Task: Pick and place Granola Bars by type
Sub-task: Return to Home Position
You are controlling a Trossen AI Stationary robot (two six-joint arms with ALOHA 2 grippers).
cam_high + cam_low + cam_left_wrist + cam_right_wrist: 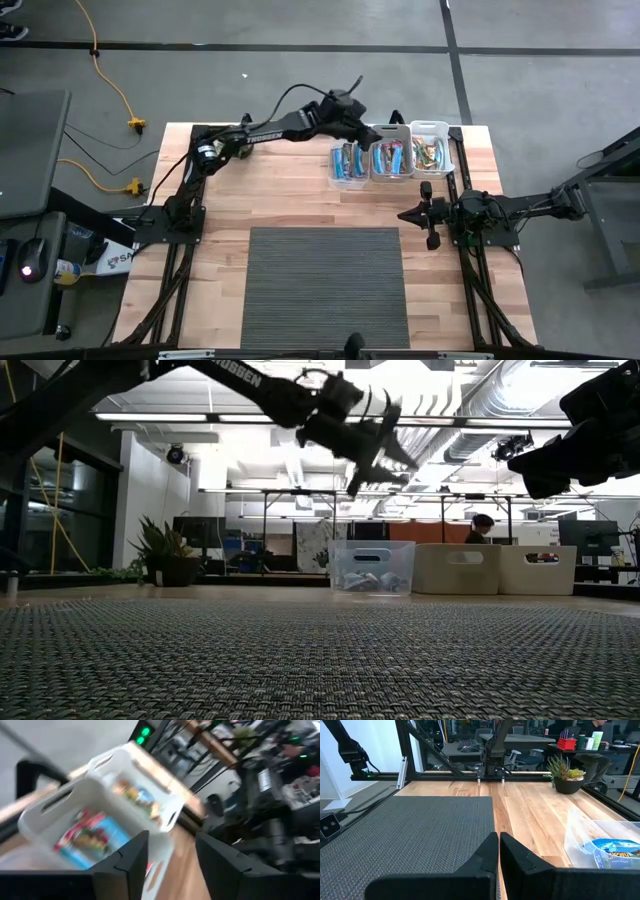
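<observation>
The granola bars lie sorted in three bins at the table's far edge. Bright blue bars fill the left bin, blue-red-white bars the middle one, yellow-green bars the right one. My left gripper hangs open and empty high above the left and middle bins. Its wrist view shows the fingers apart over the blue-red-white bars and yellow-green bars. My right gripper waits shut and empty, off the table, at the right side.
A grey woven mat covers the near middle of the table. A potted plant stands at the far left, also in the right wrist view. Bare wood lies between mat and bins. A person sits in the room behind.
</observation>
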